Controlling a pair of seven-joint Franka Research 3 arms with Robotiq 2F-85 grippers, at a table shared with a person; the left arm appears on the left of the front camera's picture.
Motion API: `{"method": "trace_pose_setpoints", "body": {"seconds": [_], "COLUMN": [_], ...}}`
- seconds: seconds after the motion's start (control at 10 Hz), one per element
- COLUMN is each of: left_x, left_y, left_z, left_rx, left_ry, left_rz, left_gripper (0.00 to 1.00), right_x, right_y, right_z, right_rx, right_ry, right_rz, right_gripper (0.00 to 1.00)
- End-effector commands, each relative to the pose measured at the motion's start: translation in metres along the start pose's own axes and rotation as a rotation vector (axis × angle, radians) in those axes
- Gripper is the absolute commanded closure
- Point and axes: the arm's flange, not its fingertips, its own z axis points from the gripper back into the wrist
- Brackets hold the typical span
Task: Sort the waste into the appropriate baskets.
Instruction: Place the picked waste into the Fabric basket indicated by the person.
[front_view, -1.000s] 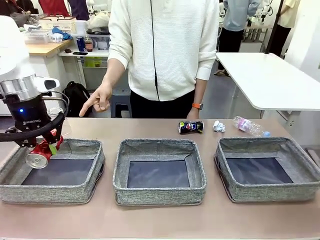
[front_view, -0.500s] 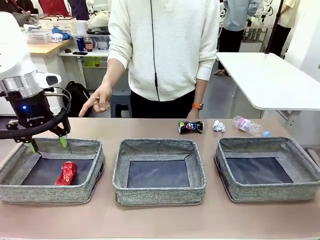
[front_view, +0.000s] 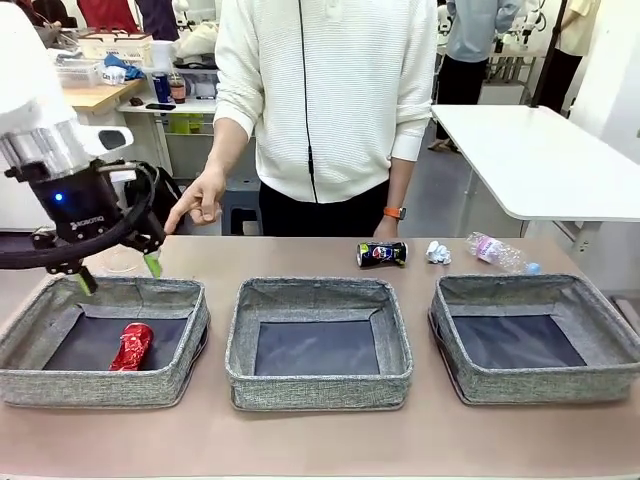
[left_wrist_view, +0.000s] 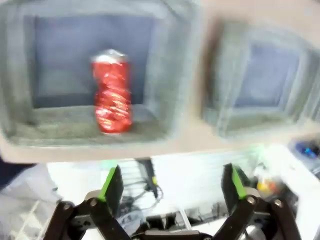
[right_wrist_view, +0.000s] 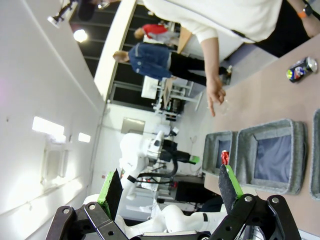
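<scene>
Brown table (front_view: 300, 440), seen from the robot's side, with a person standing at its far edge and one hand (front_view: 197, 203) pointing down over the far left part. Three grey baskets sit in a row along the near half: left basket (front_view: 100, 388), middle basket (front_view: 318, 390), right basket (front_view: 545, 385). The red can (front_view: 131, 346) lies on its side on the dark floor of the left basket; the other two baskets hold nothing. The left gripper (front_view: 120, 274) hangs above the far rim of the left basket, fingers spread wide with nothing between them, and its wrist view looks down on the red can. The right gripper (right_wrist_view: 169, 185) is likewise released and empty, raised clear of the table.

Unsorted items lie along the far edge, right of centre, behind the middle and right baskets. They are the black can (front_view: 382, 254), the paper wad (front_view: 438, 252) near it, and the bottle (front_view: 497, 252) closest to the far right corner.

Judged by look, the black can is light, thin and dented. It seems stiff enough for a firm pinch across its crumpled waist, though lying on its side it may roll. The bottle is probably slick and springy; take it across the body, not the cap. The paper wad is soft and nearly weightless and wants an almost full closure.
</scene>
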Motion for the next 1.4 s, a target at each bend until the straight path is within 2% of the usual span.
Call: {"method": "trace_pose_setpoints", "body": {"seconds": [0.0,0.2,0.4,0.5,0.6,0.7,0.8,0.9,1.3], "left_x": [-0.009,-0.005,-0.002,-0.007,-0.02,-0.029,-0.034,-0.011,-0.011], "left_y": [0.007,0.029,0.064,0.084,0.107,0.12,0.125,0.124,0.124], "left_z": [0.043,0.064,0.074,0.08,0.093,0.103,0.11,0.103,0.103], "left_rx": [-0.342,-0.588,-0.821,-0.945,-1.087,-1.198,-1.245,-1.081,-1.081], "left_ry": [0.143,0.151,0.119,0.016,-0.165,-0.291,-0.322,-0.113,-0.113], "left_rz": [-0.255,-0.34,-0.278,-0.198,-0.169,-0.111,-0.012,-0.143,-0.143], "left_gripper": [0.0,0.0,0.0,0.0,0.0,0.0,0.0,0.0,0.0], "right_x": [0.002,0.002,0.002,0.002,0.002,0.002,0.002,0.002,0.002], "right_y": [0.001,0.001,0.001,0.001,0.001,0.001,0.001,0.001,0.001], "right_z": [-0.002,-0.002,-0.002,-0.002,-0.002,-0.002,-0.002,-0.002,-0.002], "right_rx": [0.029,0.029,0.029,0.029,0.029,0.029,0.029,0.029,0.029], "right_ry": [-0.003,-0.003,-0.003,-0.003,-0.003,-0.003,-0.003,-0.003,-0.003], "right_rz": [0.025,0.025,0.025,0.025,0.025,0.025,0.025,0.025,0.025], "right_gripper": [0.0,0.0,0.0,0.0,0.0,0.0,0.0,0.0,0.0]}}
